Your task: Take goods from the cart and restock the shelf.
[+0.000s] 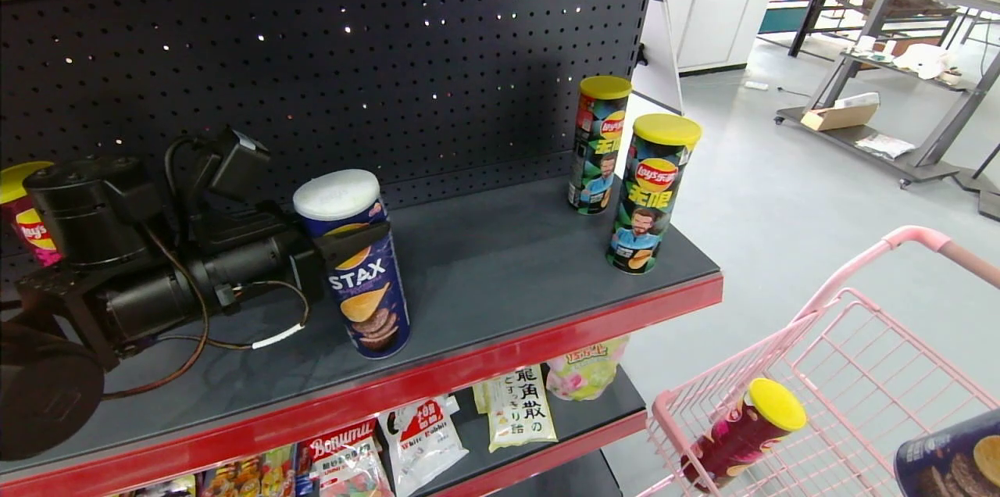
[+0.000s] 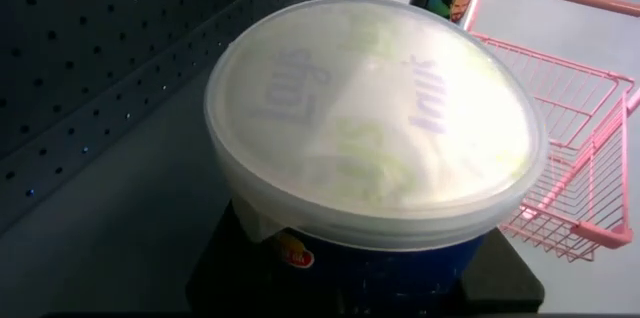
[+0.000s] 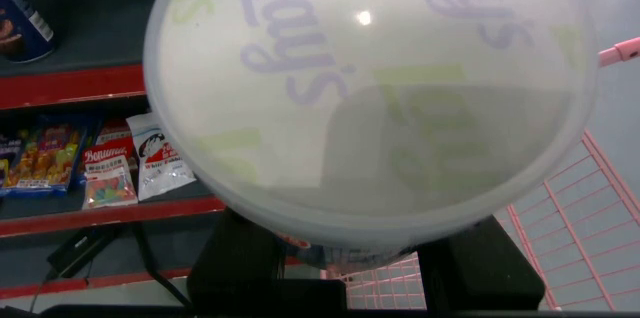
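A blue chip can (image 1: 355, 270) with a white lid (image 2: 375, 123) stands upright on the dark top shelf (image 1: 500, 278), near its red front edge. My left gripper (image 1: 348, 243) is shut on this can just below the lid, its arm lying across the shelf's left part. A second blue can (image 1: 949, 458) hangs at the lower right over the pink cart (image 1: 851, 372), and its white lid (image 3: 370, 88) sits close before the right wrist camera. My right gripper (image 3: 365, 273) is shut on it, dark fingers (image 3: 255, 273) on either side. A red can with a yellow lid (image 1: 742, 427) lies in the cart.
Two green cans with yellow lids (image 1: 598, 144) (image 1: 652, 192) stand at the shelf's right end. A red can (image 1: 23, 219) is partly hidden behind the left arm. Snack bags (image 1: 516, 403) lie on the lower shelf. Open floor lies to the right.
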Robot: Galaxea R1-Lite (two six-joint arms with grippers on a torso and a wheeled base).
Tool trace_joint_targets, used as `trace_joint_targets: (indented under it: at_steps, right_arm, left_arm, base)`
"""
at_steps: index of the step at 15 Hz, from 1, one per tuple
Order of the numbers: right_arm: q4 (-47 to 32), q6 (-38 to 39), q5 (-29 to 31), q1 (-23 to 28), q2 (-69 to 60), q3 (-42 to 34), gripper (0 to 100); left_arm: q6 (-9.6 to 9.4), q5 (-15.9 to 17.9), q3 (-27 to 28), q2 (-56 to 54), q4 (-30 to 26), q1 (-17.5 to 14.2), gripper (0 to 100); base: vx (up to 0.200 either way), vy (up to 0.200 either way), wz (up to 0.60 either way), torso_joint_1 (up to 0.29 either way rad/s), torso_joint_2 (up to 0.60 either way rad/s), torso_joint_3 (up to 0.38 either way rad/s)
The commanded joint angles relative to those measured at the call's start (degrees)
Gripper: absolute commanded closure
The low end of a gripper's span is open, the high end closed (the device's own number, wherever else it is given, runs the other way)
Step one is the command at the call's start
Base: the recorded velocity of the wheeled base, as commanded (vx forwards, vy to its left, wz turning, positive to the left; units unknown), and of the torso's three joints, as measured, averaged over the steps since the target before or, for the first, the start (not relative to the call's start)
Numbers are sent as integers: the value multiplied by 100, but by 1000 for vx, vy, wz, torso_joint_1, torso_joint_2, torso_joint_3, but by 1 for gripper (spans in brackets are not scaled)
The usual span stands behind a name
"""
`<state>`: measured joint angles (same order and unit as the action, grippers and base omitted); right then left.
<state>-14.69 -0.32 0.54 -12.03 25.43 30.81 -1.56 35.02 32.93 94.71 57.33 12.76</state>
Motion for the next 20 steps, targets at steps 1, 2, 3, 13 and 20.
trace_joint_targets:
  at_steps: [1, 2, 3, 13, 20]
  right_arm:
    - [10, 5, -1, -1, 6, -4, 100]
    - [10, -3, -1, -1, 6, -4, 100]
    - [1, -3, -1, -1, 6, -4, 100]
    - [1, -3, 8, -1, 6, -4, 100]
    - [36, -3, 17, -1, 146, -13, 100]
  left_arm:
    - [7, 4, -23, -31, -12, -2, 100]
    - [7, 4, -58, -40, -3, 7, 100]
    - [7, -4, -146, -40, 15, 7, 100]
    - [-29, -75, -260, -190, 68, 16, 0]
    - [-11, -101, -331, -981, 32, -46, 0]
  base:
    - [0, 0, 0, 0, 0, 0]
    - [0, 0, 0, 0, 0, 0]
    - [0, 0, 0, 0, 0, 0]
    - [0, 0, 0, 0, 0, 0]
    - [0, 0, 0, 0, 0, 0]
